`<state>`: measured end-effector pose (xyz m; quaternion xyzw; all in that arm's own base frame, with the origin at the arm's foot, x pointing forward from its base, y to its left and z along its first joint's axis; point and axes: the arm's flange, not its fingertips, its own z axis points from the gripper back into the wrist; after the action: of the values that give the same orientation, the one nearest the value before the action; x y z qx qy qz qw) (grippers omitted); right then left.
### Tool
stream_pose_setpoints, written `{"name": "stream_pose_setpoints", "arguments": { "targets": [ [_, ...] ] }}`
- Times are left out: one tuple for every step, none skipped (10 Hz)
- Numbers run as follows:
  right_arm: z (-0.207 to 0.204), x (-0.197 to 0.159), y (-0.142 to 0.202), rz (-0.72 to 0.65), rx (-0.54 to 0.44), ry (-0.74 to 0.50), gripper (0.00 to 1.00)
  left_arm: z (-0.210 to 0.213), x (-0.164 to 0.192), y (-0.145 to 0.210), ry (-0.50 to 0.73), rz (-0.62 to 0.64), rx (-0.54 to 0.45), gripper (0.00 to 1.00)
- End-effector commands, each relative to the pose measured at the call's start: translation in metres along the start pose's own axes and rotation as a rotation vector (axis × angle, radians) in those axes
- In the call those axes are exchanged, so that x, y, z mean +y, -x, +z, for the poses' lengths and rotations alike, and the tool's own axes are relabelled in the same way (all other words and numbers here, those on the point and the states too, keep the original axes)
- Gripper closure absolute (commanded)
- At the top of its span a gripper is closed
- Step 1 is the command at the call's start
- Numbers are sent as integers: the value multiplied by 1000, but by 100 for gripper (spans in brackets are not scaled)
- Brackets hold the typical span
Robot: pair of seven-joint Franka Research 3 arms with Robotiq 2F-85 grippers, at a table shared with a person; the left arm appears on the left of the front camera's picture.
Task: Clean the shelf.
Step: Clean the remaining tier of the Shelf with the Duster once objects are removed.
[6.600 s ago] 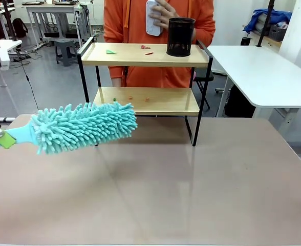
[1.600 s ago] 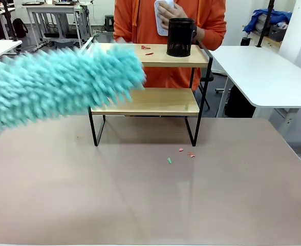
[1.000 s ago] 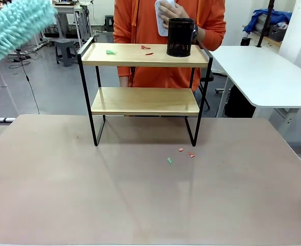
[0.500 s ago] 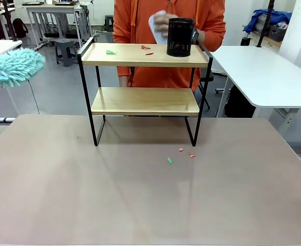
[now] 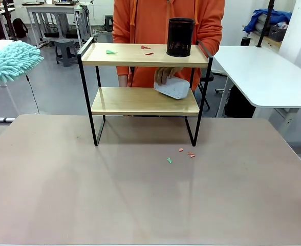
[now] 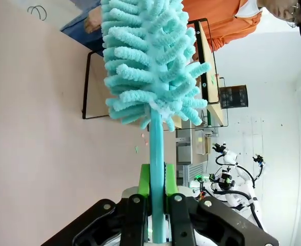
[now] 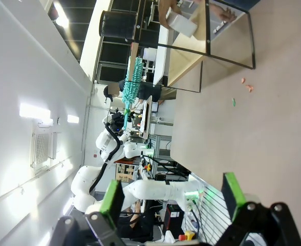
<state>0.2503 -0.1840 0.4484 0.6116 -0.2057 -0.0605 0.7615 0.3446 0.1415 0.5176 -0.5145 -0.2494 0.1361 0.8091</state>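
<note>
Teal microfibre duster [image 5: 13, 59] is held off the left edge of the worktop [image 5: 140, 205], clear of its surface. In the left wrist view the left hand [image 6: 156, 180] is clamped on the duster's thin handle, a green pad on either side.

The right hand [image 7: 172, 197] stands wide apart with nothing between its pads, well back from the work.

The shelf [image 5: 145, 101] stands at the far middle of the worktop, upright on its four legs. Its top board carries a green scrap [image 5: 111, 52] near the left end, red scraps [image 5: 146, 47] toward the middle and a black mesh cup [image 5: 180, 37] at the right end. The lower board looks bare. A person's own hand [image 5: 166, 75] holds a pale pad or cloth [image 5: 172, 88] just above it, right of middle. More scraps [image 5: 185, 152] lie on the worktop in front of the shelf's right legs.

Governing relation: the shelf lies to the right of the duster, well apart, with the duster head at roughly the top board's height. The head's long axis points roughly toward the shelf's left end. The left arm holds the tool and is the nearer one.

Assessment: the top board is not yet cleaned. A sweep along it from the left end would meet the green scrap first; the mesh cup limits the run at the right.
</note>
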Motion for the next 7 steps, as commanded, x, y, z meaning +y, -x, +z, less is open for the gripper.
{"name": "stream_pose_setpoints", "arguments": {
  "targets": [
    [2, 0, 0, 27, 5, -2, 0, -1, -1, -1, 29, -25, -1, 88],
    [2, 0, 0, 27, 5, -2, 0, -1, -1, -1, 29, -25, -1, 88],
    [2, 0, 0, 27, 5, -2, 0, -1, -1, -1, 29, -25, -1, 88],
    [2, 0, 0, 27, 5, -2, 0, -1, -1, -1, 29, -25, -1, 88],
    [2, 0, 0, 27, 5, -2, 0, -1, -1, -1, 29, -25, -1, 88],
    [2, 0, 0, 27, 5, -2, 0, -1, -1, -1, 29, -25, -1, 88],
    [2, 0, 0, 27, 5, -2, 0, -1, -1, -1, 29, -25, -1, 88]
  ]
}}
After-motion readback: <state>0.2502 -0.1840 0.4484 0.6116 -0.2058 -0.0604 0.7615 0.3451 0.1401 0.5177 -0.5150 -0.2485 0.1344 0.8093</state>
